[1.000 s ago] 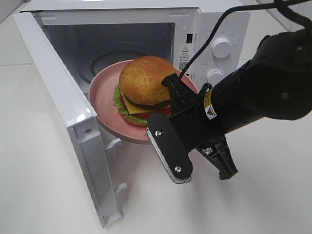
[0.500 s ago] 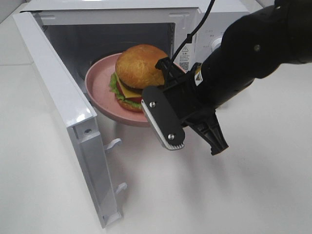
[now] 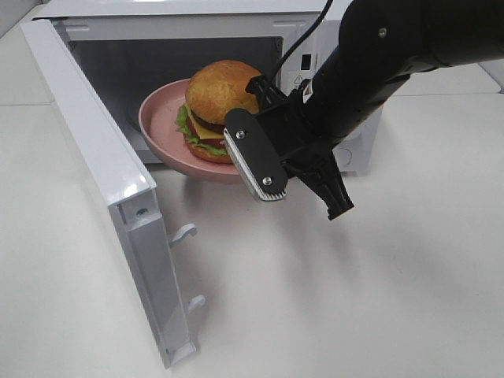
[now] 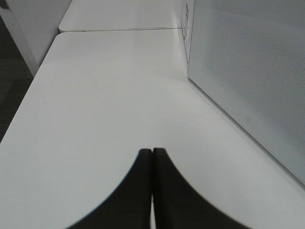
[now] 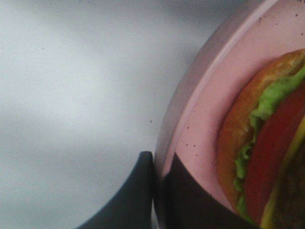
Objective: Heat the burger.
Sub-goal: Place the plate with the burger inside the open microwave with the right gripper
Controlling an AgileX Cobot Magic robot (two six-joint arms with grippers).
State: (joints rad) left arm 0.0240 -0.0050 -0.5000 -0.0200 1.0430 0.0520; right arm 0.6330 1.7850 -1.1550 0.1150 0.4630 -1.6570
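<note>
Surface: white tabletop (image 3: 378, 299), smooth, with a faint sheen and soft shadows. In the left wrist view a seam (image 4: 119, 30) ran across where a second white slab joined on. Beyond the tabletop's edge lay a dark floor (image 4: 12, 86), and a pale panel stood at the corner.

White microwave (image 3: 197, 9) sat at the far edge of the tabletop. Its door (image 3: 94, 157) was swung fully open on the left side, and two latch hooks (image 3: 185, 232) stuck out from its free edge. In the left wrist view the door's outer face showed a fine dotted mesh.

The burger (image 3: 218, 94) sat on the pink speckled plate (image 3: 161, 126), towards the plate's right side. Golden bun on top, with cheese, tomato and lettuce showing at its side. The plate hung in the mouth of the oven: its far part was inside the cavity and its near rim stuck out over the tabletop. I could not tell whether the underside touched the cavity floor.

The right gripper (image 5: 159, 161) was clenched on the plate's near rim, one finger on each side of the edge. The black arm reached in from the right and covered most of the control panel. A black cable (image 3: 295, 51) trailed upward from it.

The left gripper (image 4: 152, 151) was clenched on nothing, its fingertips pressed together. It hung over bare tabletop just outside the open door.
</note>
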